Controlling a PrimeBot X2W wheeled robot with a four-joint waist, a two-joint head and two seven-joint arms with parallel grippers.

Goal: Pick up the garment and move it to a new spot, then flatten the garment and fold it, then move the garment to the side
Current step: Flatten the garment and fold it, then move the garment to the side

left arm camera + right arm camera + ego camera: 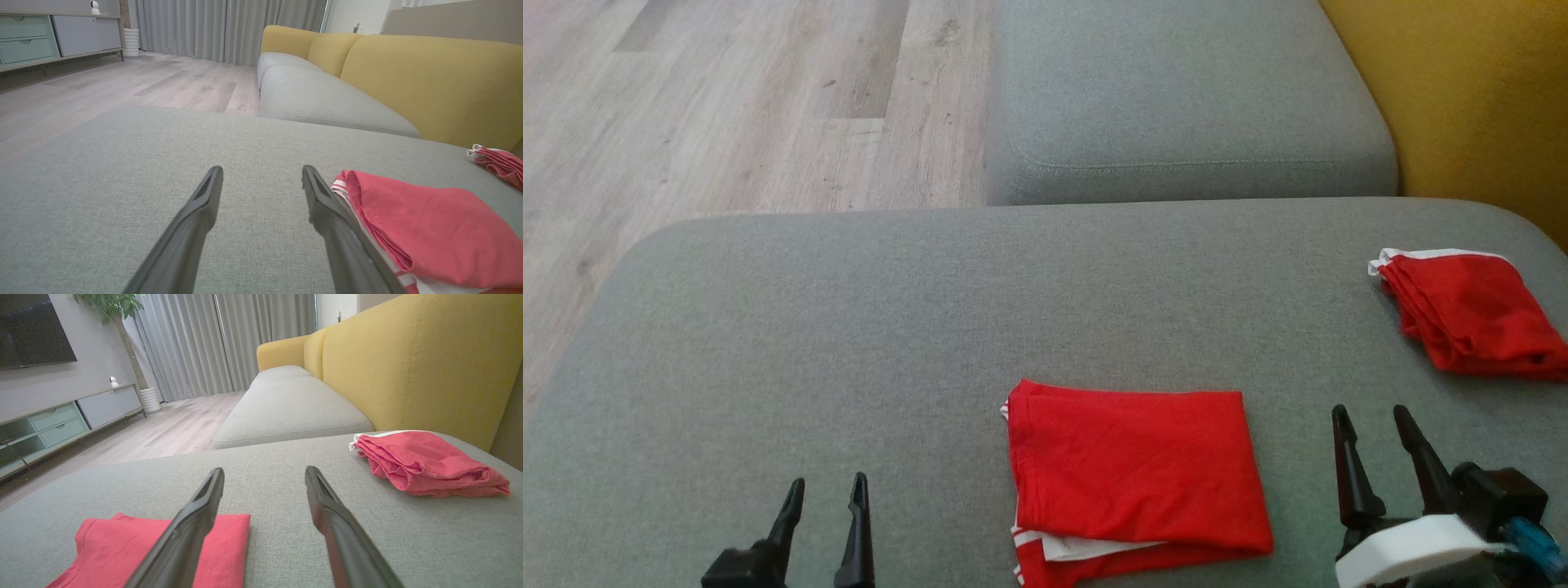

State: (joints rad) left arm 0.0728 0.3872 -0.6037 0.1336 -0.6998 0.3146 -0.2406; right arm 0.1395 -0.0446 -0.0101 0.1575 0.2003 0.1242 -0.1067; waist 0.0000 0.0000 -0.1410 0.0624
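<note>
A red garment (1131, 474) with white trim lies folded into a flat rectangle on the grey sofa seat (849, 327), near its front edge. My left gripper (825, 494) stands open and empty well to its left; its right finger (327, 208) is well clear of the folded garment (429, 232). My right gripper (1376, 429) is open and empty to the garment's right, with the cloth (135, 551) low on the left in its wrist view. A second red garment (1470, 314) lies folded at the far right of the seat (425, 463).
Another grey seat cushion (1184, 106) adjoins at the back, with the yellow backrest (1478, 98) on the right. Wood floor (727, 106) drops off beyond the seat's left and far edges. A low cabinet (61, 420) stands against the wall.
</note>
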